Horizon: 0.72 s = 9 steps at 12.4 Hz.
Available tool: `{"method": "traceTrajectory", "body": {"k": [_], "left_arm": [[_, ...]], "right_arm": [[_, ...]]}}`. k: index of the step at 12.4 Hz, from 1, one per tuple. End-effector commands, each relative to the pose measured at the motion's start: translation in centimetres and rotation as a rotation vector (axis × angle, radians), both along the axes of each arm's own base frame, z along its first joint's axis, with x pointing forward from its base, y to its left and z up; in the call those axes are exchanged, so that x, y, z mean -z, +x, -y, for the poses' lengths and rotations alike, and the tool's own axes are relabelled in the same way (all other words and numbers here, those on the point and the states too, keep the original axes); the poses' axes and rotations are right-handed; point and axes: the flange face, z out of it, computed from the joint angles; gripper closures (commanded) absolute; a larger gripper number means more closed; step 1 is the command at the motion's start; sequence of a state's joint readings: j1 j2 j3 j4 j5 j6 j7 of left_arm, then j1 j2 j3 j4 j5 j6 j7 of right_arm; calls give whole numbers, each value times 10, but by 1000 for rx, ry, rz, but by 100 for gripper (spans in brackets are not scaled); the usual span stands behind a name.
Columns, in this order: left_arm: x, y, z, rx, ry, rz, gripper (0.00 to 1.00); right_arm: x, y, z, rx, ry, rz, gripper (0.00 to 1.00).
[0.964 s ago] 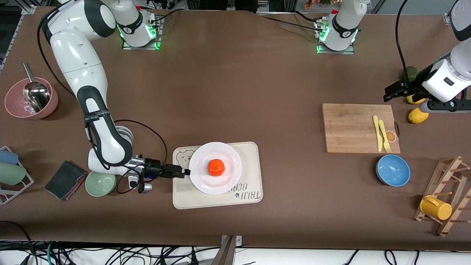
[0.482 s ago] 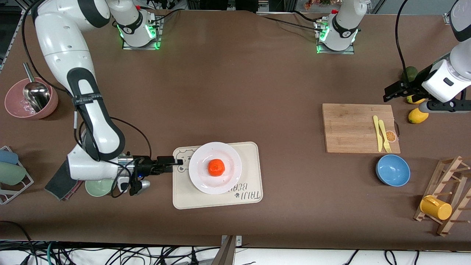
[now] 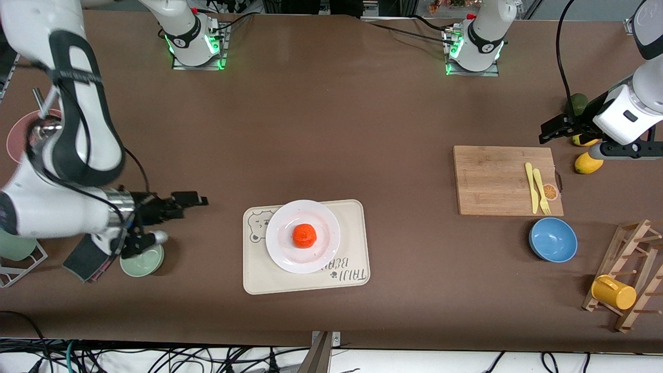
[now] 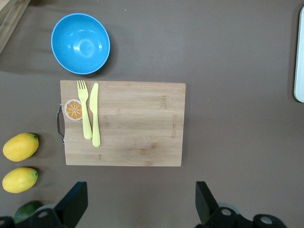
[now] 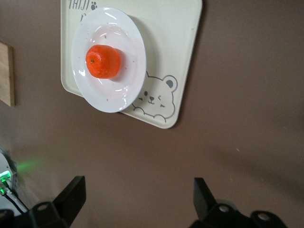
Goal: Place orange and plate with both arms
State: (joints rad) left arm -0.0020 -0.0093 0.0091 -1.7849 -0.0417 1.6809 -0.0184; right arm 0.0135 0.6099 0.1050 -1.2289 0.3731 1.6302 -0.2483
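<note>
Now: orange (image 3: 304,235) on plate (image 3: 282,254) atop bear-print tray (image 3: 352,259); right gripper (image 3: 190,198) spread, empty, beside tray; left gripper (image 3: 550,129) spread, empty, waiting near lemons (image 3: 588,163).

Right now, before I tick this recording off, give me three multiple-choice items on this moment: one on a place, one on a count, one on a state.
1. Where is the orange?
A. on the plate
B. in the blue bowl
C. on the cutting board

2. How many yellow lemons lie beside the cutting board?
A. one
B. two
C. four

3. How do the right gripper's jaws stand?
A. shut on the orange
B. shut on the plate's rim
C. open, holding nothing

Key: 1 A, the orange sits mid-plate, with the plate on the tray. 2 B, the left wrist view shows two lemons. 3 C, the right wrist view shows the jaws spread over bare table.
</note>
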Motion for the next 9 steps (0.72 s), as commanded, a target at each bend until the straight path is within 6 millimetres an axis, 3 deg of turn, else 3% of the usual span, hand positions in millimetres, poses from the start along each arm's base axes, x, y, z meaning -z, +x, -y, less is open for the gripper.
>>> {"method": "traceTrajectory", "body": {"k": [1, 3, 5, 7, 9], "left_arm": [[-6, 1, 0, 20, 17, -3, 0], [-6, 1, 0, 20, 17, -3, 0], [-6, 1, 0, 20, 17, -3, 0], [-6, 1, 0, 20, 17, -3, 0], [-6, 1, 0, 20, 17, -3, 0]], "right_arm": [[-46, -51, 9, 89, -179, 7, 0], [-70, -84, 21, 104, -238, 31, 0], [-102, -100, 50, 183, -365, 46, 0], [-128, -94, 93, 228, -449, 105, 0], [-148, -101, 97, 229, -421, 103, 0]]}}
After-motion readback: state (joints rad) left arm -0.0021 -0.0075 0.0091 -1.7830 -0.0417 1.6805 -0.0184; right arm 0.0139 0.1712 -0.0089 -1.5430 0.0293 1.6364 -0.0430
